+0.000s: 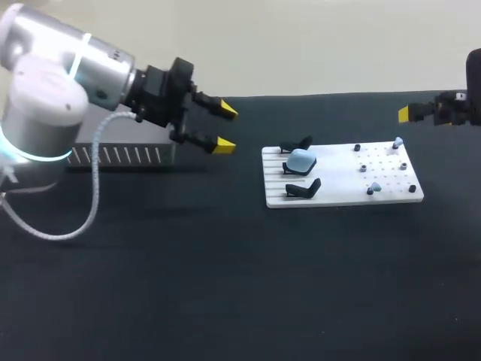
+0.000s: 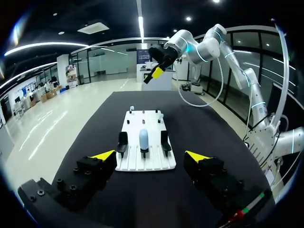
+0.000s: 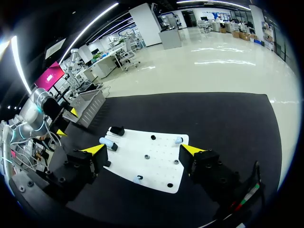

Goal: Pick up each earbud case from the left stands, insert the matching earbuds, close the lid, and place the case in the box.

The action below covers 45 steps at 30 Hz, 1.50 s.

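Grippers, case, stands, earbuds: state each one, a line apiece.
left gripper: fingers open, empty.
right gripper: fingers open, empty.
earbud case: seated on the middle stand; lid too small to tell.
outer stands: both empty.
earbuds: two, on the white board, not in the case.

The left gripper (image 1: 224, 128) hovers left of the white board (image 1: 338, 193), fingers spread; the right gripper (image 1: 409, 113) hangs off its far right corner, fingers likewise apart.

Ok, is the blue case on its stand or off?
On it: the blue case rests on the middle stand; left gripper and right gripper hang clear.
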Available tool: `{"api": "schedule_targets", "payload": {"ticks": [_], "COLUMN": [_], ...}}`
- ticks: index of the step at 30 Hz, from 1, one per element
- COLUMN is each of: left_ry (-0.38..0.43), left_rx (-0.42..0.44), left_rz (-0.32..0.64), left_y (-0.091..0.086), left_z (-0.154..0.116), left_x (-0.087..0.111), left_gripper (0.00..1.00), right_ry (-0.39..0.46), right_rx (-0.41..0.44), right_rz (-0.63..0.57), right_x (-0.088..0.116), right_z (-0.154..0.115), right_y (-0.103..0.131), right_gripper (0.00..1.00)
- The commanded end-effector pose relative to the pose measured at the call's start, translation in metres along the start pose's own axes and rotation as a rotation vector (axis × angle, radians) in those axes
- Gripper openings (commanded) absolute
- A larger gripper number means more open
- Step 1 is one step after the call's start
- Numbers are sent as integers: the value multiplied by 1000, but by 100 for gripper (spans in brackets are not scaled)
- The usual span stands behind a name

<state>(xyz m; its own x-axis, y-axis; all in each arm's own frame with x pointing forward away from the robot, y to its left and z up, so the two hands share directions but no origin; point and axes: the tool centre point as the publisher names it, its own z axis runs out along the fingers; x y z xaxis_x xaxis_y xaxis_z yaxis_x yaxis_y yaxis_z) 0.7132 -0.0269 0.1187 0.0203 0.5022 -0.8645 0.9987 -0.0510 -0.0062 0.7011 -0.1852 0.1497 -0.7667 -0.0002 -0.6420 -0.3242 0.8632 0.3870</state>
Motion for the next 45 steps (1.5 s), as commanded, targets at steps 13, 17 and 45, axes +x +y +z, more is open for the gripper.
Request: {"api": "schedule_targets", "payload": {"ticks": [13, 17, 45], "left_ry": [-12, -13, -7], "left_rx": [26, 40, 106], "left_rz": [-60, -49, -43], "left_y": [-14, -9, 14], "left_z": [42, 50, 95], "left_x": [24, 25, 32], "left_gripper": [100, 100, 68], "right_ry": [0, 0, 0], "right_rx": [-1, -1, -1], "right_rz": [-1, -1, -1], "right_x": [0, 0, 0], "right_z": [0, 0, 0], "right_y": [0, 0, 0], "right_gripper": [100, 100, 100]}}
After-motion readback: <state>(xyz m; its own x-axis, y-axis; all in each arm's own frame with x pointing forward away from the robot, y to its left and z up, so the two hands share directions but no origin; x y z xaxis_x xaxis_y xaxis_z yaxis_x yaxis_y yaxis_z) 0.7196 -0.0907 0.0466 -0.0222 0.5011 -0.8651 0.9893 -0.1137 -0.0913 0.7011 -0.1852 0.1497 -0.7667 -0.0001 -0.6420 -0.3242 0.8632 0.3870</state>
